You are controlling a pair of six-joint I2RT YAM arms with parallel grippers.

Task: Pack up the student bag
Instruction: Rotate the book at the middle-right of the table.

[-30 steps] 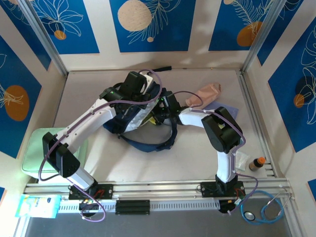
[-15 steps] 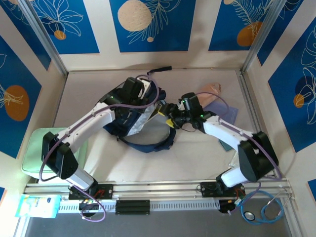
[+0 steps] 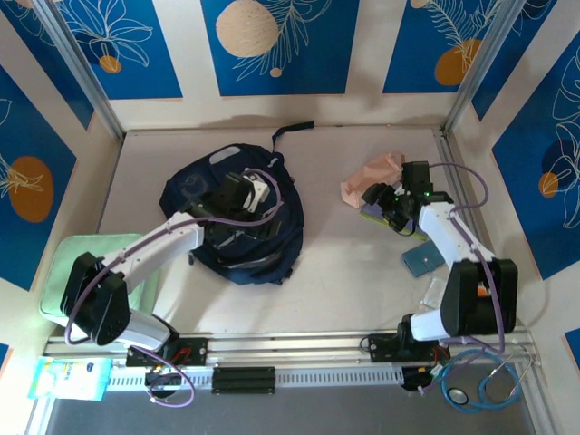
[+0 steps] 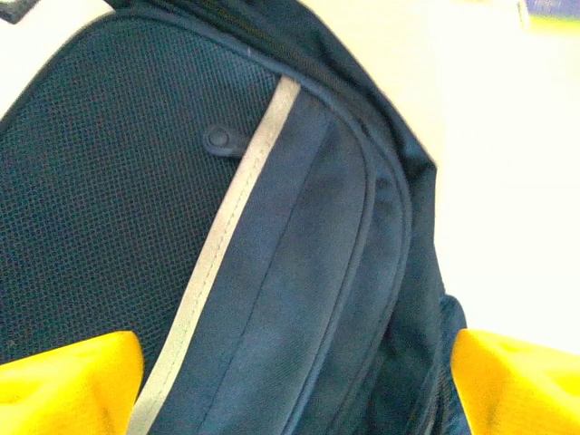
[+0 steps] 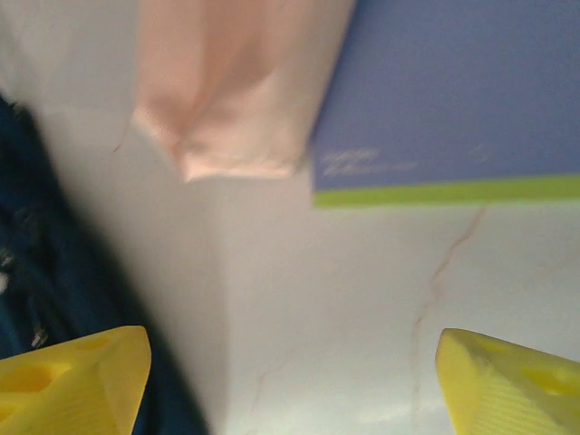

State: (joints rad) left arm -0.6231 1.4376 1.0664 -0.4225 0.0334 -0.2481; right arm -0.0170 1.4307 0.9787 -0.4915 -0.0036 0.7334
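The student bag [image 3: 272,246] lies flat directly beneath the left gripper [image 3: 237,192]. Its yellow fingers [image 4: 63,381] stand wide apart over the bag's grey-striped front and grip nothing. The right gripper [image 3: 385,207] is likewise spread and empty. It hovers low over the table [image 3: 344,272], with a pink pouch [image 5: 227,82] and a purple notebook [image 5: 453,91] just ahead of it. The step in hand looks like fetching an item to pack. Next, the right gripper should probably settle onto the notebook or pouch and clamp, while the left gripper stays open above the bag.
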